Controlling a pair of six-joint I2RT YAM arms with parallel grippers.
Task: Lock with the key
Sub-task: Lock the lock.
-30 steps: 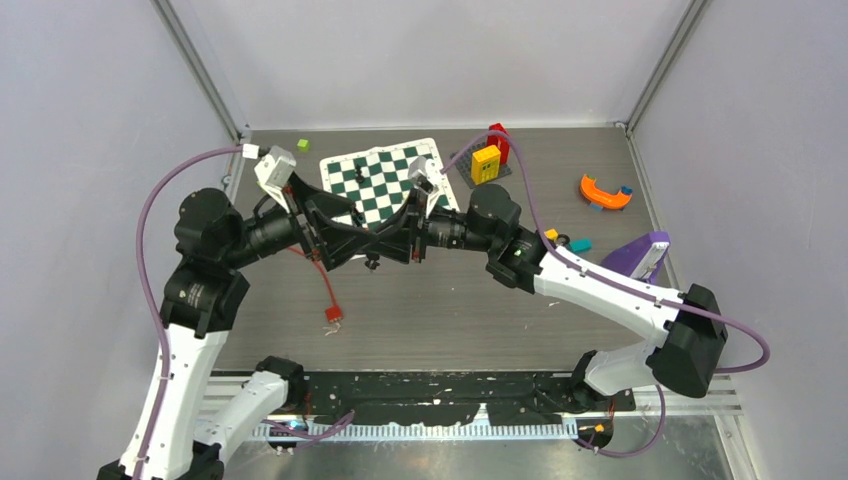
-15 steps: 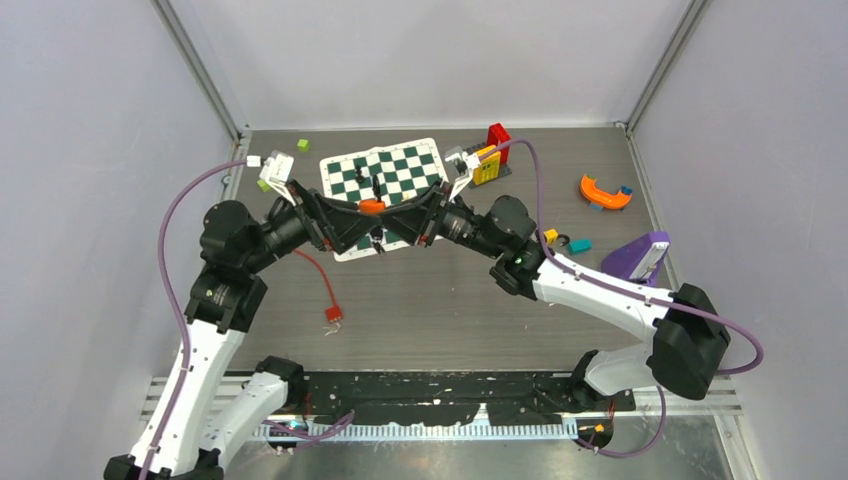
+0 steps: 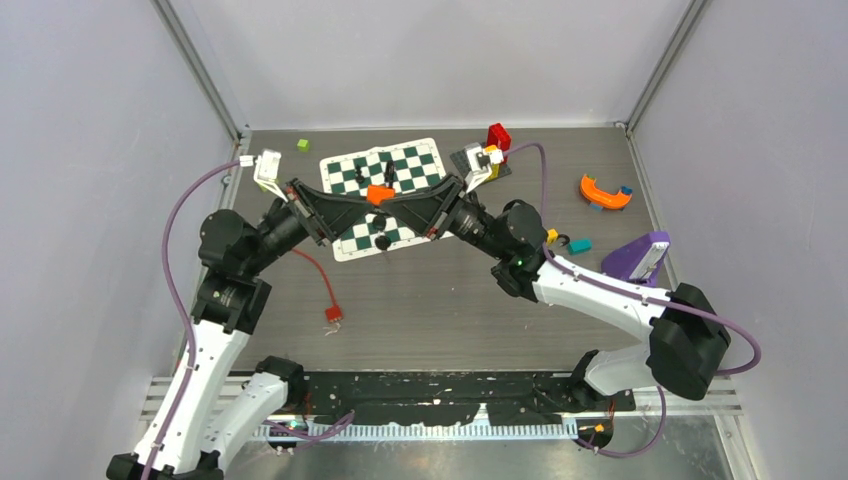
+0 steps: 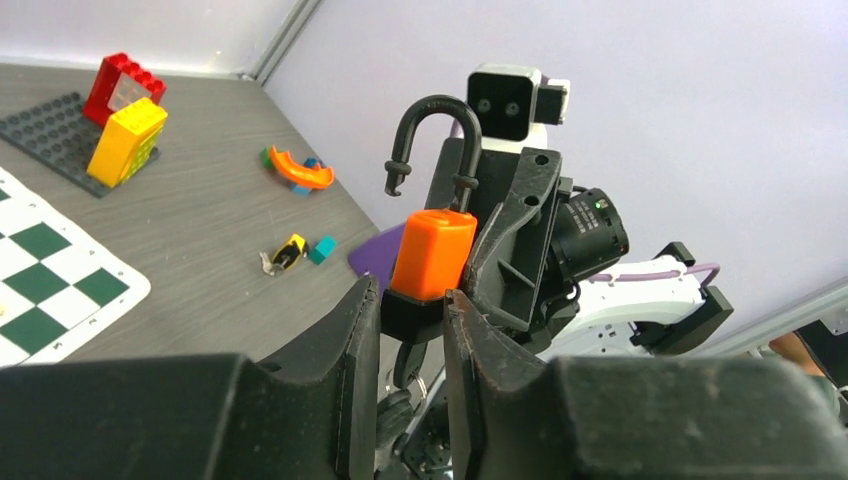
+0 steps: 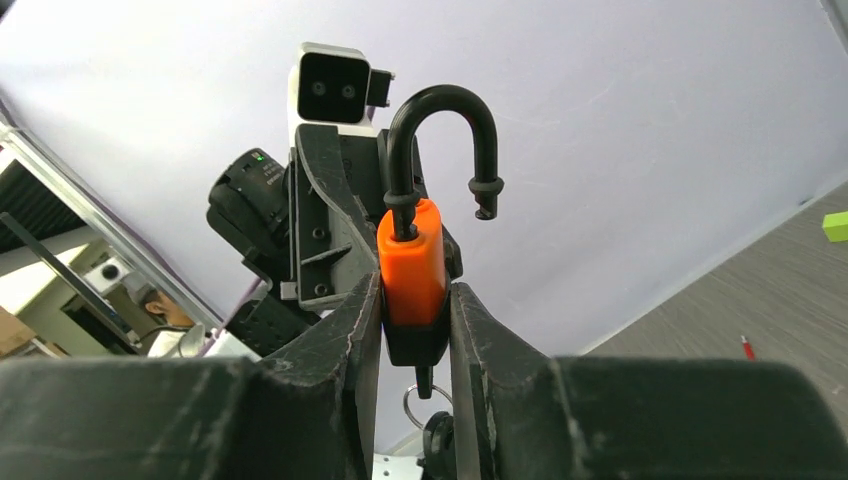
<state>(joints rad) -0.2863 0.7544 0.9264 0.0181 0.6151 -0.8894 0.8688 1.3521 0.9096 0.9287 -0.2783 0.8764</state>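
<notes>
An orange padlock (image 3: 378, 194) with a black base is held in the air over the chessboard, between both grippers. My left gripper (image 4: 412, 310) is shut on the padlock (image 4: 432, 255) at its black base. From the opposite side my right gripper (image 5: 415, 310) is shut on the padlock (image 5: 412, 265) too. The black shackle (image 5: 440, 140) stands open, its free end out of the body. The key (image 5: 425, 383) sticks in the underside of the lock, with a ring and a black fob hanging below it (image 3: 381, 240).
A green-and-white chessboard (image 3: 345, 175) lies under the grippers. A red cable (image 3: 325, 290) runs across the table on the left. Yellow and red blocks (image 3: 490, 150), an orange curved piece (image 3: 604, 192), a purple object (image 3: 637, 255) and a green cube (image 3: 302, 144) lie towards the back and right.
The right arm has risen, and both arms have moved towards the back with the padlock. The left jaws, wide open before, have closed on the padlock's base.
</notes>
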